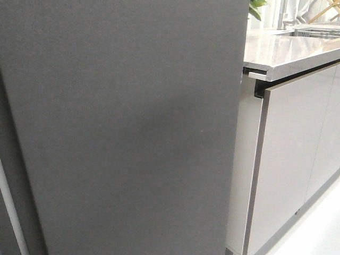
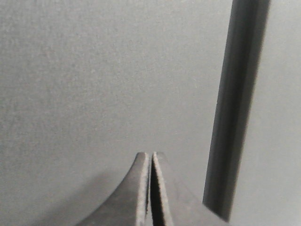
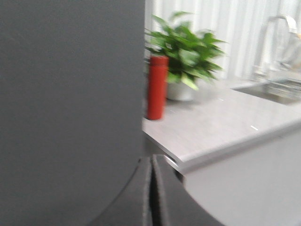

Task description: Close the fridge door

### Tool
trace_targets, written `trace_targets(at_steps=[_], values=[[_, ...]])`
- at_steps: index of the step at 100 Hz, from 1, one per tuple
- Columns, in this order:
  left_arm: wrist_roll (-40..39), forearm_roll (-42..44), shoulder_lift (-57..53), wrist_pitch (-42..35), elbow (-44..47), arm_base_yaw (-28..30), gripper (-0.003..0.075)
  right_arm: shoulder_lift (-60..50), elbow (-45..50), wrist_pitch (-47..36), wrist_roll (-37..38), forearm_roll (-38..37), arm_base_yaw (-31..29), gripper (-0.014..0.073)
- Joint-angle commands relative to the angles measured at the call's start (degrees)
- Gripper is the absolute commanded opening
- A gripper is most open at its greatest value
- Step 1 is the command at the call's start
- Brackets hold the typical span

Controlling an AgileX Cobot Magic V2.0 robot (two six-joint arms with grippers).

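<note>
The fridge door (image 1: 122,127) is a matte dark grey slab that fills most of the front view; its right edge runs beside the white cabinet side. No arm or gripper shows in the front view. In the left wrist view my left gripper (image 2: 151,154) is shut and empty, its tips close to the grey door face (image 2: 103,80), left of a dark vertical seam (image 2: 239,108). In the right wrist view my right gripper (image 3: 151,157) is shut and empty, near the right edge of the grey door (image 3: 70,103). I cannot tell if either touches it.
A grey countertop (image 1: 287,50) and glossy light grey cabinet doors (image 1: 292,159) stand right of the fridge. On the counter are a red bottle (image 3: 157,87), a potted plant (image 3: 186,52) and a sink with a tap (image 3: 277,28). A darker panel strip (image 1: 10,175) lies at far left.
</note>
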Motion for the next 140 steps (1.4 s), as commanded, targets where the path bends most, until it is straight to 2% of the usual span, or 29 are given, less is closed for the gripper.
trace_targets(at_steps=[1, 32, 63, 140], values=[[-0.2, -0.09, 1.09, -4.4, 1.6, -0.19, -0.0021, -4.78, 3.07, -4.81, -0.45, -0.57, -2.29, -0.0076], [-0.2, -0.09, 1.09, -4.4, 1.6, -0.19, -0.0021, -19.89, 20.05, -4.84, -0.45, -0.57, -5.94, -0.0076], [-0.2, -0.09, 1.09, -4.4, 1.6, -0.19, -0.0021, -27.73, 28.29, -5.36, -0.45, -0.57, -6.94, -0.0076], [-0.2, -0.09, 1.09, -4.4, 1.6, -0.19, -0.0021, -30.23, 28.29, -3.98, -0.45, -0.57, -6.94, -0.0076]])
